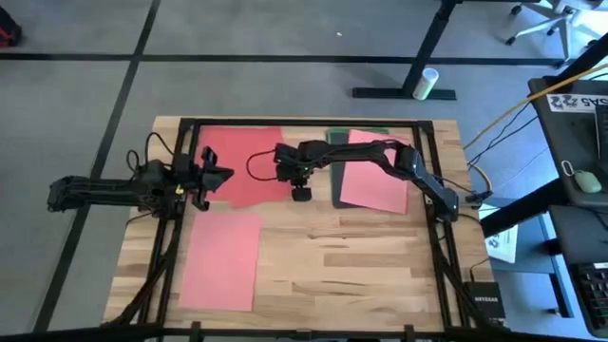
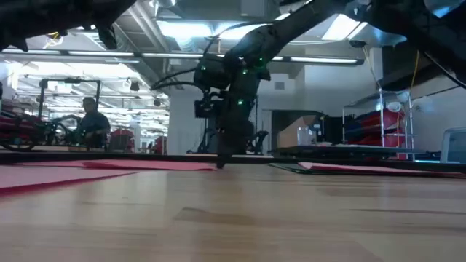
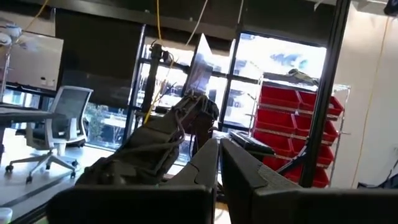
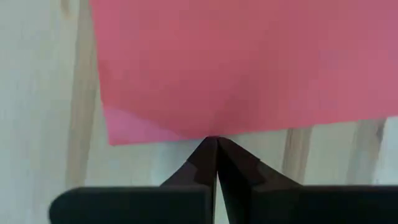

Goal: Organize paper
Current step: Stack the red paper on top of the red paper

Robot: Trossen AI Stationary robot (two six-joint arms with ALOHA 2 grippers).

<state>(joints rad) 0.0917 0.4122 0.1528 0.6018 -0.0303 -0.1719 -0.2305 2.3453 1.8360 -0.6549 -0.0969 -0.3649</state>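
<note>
The paper lies flat on the wooden table [image 1: 323, 256]: a red sheet [image 1: 242, 161] near the far edge left of centre, a pink sheet [image 1: 375, 171] over darker sheets toward the far right corner, and another pink sheet [image 1: 223, 258] near the front left corner; expect each to be light, limp and prone to sliding, so grip at an edge or corner. The right gripper [image 4: 216, 144] has its jaws closed at the right edge of the red sheet, not pinching it, while the left gripper [image 3: 219, 149] waits at the table's left edge, jaws closed on nothing. Beyond the table you see red bin shelving [image 3: 292, 124] and an office chair [image 3: 62, 121].
</note>
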